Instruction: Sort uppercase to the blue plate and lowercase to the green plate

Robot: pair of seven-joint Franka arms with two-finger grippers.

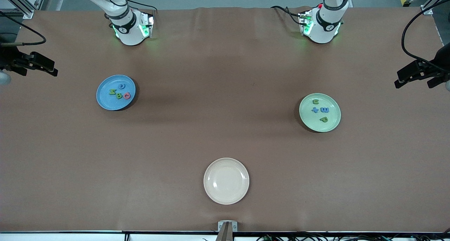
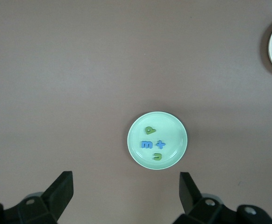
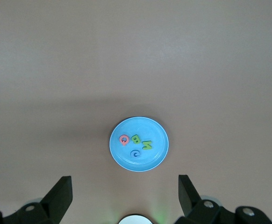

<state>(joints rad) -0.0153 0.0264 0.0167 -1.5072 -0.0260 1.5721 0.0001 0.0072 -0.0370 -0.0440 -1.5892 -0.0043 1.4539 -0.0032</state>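
The blue plate point(image 1: 105, 100) lies toward the right arm's end and holds a blue ring letter point(image 1: 121, 86), a green N point(image 1: 112, 92), a green B point(image 1: 119, 96) and a red ring letter point(image 1: 127, 96). The green plate point(image 1: 332, 123) lies toward the left arm's end and holds a green u point(image 1: 315, 101), a blue t point(image 1: 314, 110), a blue m point(image 1: 324, 110) and a green p point(image 1: 323, 119). My left gripper point(image 2: 125, 191) hangs open and empty high over the table beside the green plate point(image 2: 178, 126). My right gripper point(image 3: 123, 191) hangs open and empty high beside the blue plate point(image 3: 122, 158). Both arms wait.
An empty cream plate point(image 1: 226, 181) lies mid-table, nearer to the front camera than both other plates. Black fixtures with cables jut in at the right arm's end point(image 1: 35, 63) and at the left arm's end point(image 1: 418, 72). The arm bases point(image 1: 130, 30) point(image 1: 321, 26) stand along the table's edge.
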